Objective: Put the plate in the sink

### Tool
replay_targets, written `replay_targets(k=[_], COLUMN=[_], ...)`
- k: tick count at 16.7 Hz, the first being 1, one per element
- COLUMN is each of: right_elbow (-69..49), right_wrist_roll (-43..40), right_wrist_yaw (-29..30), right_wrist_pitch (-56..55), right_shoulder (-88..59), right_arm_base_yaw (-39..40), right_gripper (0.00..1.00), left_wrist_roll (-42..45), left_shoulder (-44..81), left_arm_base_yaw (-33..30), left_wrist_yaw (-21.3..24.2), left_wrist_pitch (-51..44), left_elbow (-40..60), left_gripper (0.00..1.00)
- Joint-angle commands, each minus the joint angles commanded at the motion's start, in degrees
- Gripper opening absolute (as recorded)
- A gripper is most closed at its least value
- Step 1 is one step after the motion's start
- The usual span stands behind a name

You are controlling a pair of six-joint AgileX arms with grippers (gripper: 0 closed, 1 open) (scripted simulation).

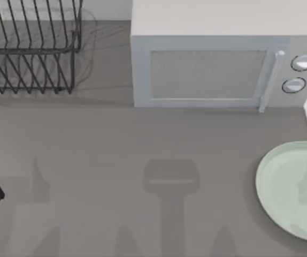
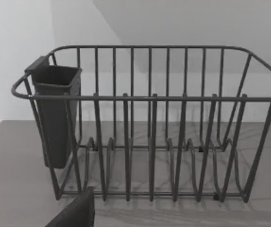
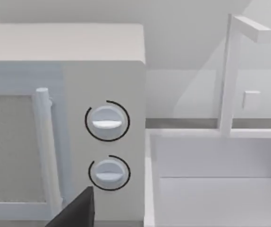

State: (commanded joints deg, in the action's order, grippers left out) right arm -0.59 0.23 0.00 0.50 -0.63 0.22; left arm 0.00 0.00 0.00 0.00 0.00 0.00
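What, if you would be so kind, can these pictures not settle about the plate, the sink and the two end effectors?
- Plate: its right side is cut off by the top view's edge.
- Sink: the right wrist view's edges crop its basin.
- Left end effector and right end effector: one dark corner each in its wrist view, the rest cropped.

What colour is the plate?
Pale mint green, plain; the plate shows best in the top view.
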Motion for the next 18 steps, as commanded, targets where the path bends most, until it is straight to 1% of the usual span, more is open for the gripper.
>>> replay_targets(k=[3, 6, 18], right_elbow=[-4.84, -13.27, -57.91], right_wrist_roll=[1.88, 5.17, 22.48], right_wrist_yaw=[0.0, 0.0, 0.01], right_wrist_pitch=[4.12, 11.33, 49.27], right_shoulder=[-5.48, -16.33, -80.87], right_arm_base_yaw=[1.83, 5.03, 21.88], right_gripper=[1.0, 1.0, 1.0], left_wrist_roll=[0.0, 0.0, 0.0], left_shoulder=[0.0, 0.0, 0.0], left_arm_base_yaw=[0.0, 0.0, 0.0], left_wrist_yaw=[0.0, 0.0, 0.0], left_wrist_pitch=[0.0, 0.0, 0.0], left_elbow=[0.0, 0.0, 0.0], left_gripper=[1.0, 1.0, 1.0])
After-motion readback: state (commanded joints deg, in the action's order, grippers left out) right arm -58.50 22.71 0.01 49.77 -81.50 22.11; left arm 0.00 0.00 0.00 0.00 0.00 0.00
